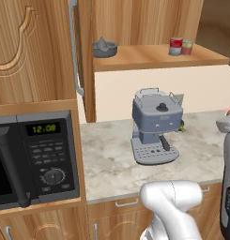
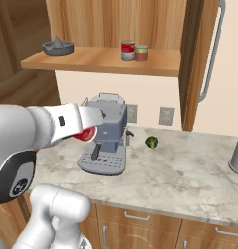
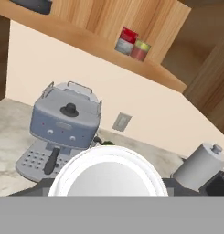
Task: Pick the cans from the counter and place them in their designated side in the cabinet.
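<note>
Cans are split: a dark red can point(image 2: 127, 50) already stands on the cabinet point(image 2: 110, 61) shelf toward its right end, touching a greenish-labelled can point(image 2: 141, 53), while the bright red can point(image 2: 84, 134) rides in the gripper point(image 2: 86, 132), jaws clamped on it, above the counter point(image 2: 178, 170) in front of the coffee machine point(image 2: 107, 138). Judged next: raise it clear of the machine and shelf edge, then set it upright beside its mate.

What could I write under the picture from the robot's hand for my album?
Held can up close, with the coffee machine on the counter and two cans on the cabinet shelf.
</note>
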